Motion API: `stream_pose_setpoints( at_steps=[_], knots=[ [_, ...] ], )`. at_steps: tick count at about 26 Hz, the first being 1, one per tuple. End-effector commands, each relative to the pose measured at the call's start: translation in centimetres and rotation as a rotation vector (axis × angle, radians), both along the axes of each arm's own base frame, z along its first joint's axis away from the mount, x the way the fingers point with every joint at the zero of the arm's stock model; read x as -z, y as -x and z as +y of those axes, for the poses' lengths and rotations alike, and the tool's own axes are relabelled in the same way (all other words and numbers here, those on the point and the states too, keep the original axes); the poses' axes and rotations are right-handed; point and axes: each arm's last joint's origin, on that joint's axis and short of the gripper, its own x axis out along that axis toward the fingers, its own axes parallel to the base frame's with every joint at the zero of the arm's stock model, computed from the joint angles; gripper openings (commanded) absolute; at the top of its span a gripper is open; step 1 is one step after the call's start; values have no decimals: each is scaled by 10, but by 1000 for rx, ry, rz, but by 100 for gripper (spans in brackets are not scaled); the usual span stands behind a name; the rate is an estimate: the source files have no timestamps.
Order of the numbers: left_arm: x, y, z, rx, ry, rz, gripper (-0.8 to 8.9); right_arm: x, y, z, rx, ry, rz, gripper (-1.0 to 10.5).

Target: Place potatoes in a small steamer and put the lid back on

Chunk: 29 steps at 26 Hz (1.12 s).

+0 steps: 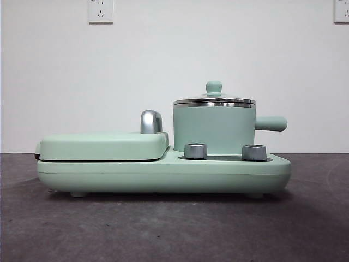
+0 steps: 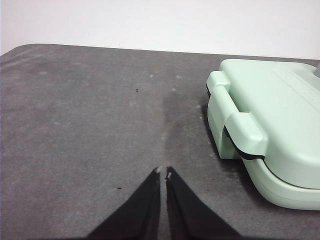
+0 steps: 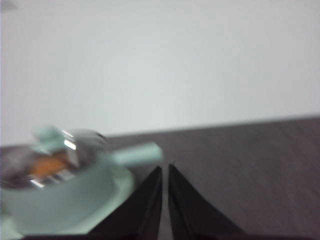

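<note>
Both grippers, left point(image 2: 163, 172) and right point(image 3: 165, 167), were closed and empty; the lid point(image 1: 214, 100) sat on the pot point(image 1: 214, 129), potato point(image 3: 47, 166) inside.

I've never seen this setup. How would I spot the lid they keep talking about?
Find the long mint-green cooker base on the dark table. On one end of it stands a small steamer with a stubby side handle. The lid sits on top of that pot: round, steel-rimmed, with a little green knob, unlike the flat green griddle cover beside it.
</note>
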Motion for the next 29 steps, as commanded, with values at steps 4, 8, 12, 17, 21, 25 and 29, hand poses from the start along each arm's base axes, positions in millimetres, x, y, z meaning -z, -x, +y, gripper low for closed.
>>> stream_pose_setpoints(
  at_steps=[4, 8, 12, 17, 21, 25, 29],
  knots=[
    [7, -1, 0, -1, -19, 22, 19, 20, 2, -8, 84, 7, 17, 19],
    [7, -1, 0, -1, -19, 22, 19, 31, 3, -8, 87, 7, 17, 19],
    [7, -1, 0, -1, -19, 22, 19, 39, 7, -8, 89, 44, 79, 19],
    [7, -1, 0, -1, -19, 22, 19, 51, 9, -8, 77, 73, 193, 19],
    [7, -1, 0, -1, -19, 22, 19, 56, 10, -7, 56, 84, 244, 19],
    [7, -1, 0, -1, -19, 22, 19, 56, 10, -7, 53, 104, 242, 19],
    [7, -1, 0, -1, -19, 22, 19, 56, 10, -6, 35, 104, 241, 19]
  ],
)
